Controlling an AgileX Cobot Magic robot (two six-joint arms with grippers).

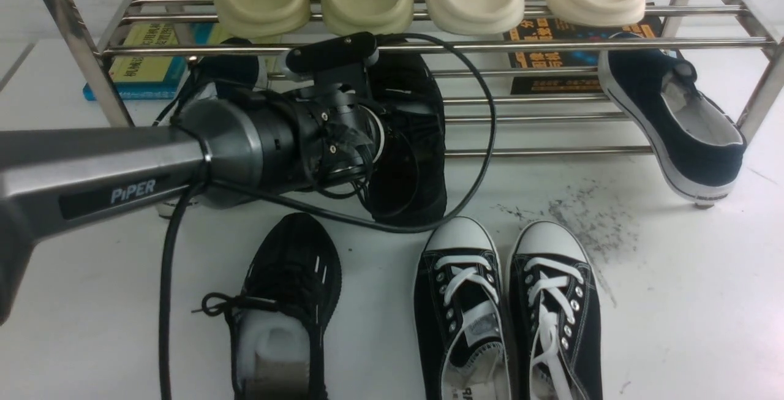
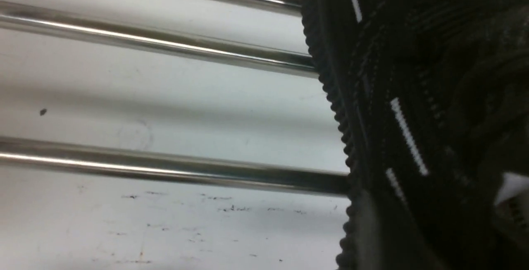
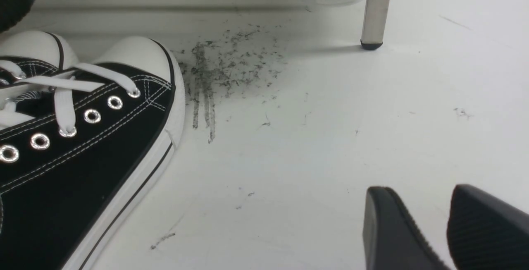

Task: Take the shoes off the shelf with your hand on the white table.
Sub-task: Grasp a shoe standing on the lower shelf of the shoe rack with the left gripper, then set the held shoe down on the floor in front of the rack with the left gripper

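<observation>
Left arm (image 1: 116,161) in from near left, forearm roughly level, wrist (image 1: 343,130) mid-scene, cable looped off it. Left hand against the black knit sneaker in front view. Right hand (image 3: 430,220): fingertips apart, gap showing, nothing between.

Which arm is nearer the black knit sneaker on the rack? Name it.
Left: the left arm reaches right to the sneaker; the right hand is over the white table, farther off.
</observation>
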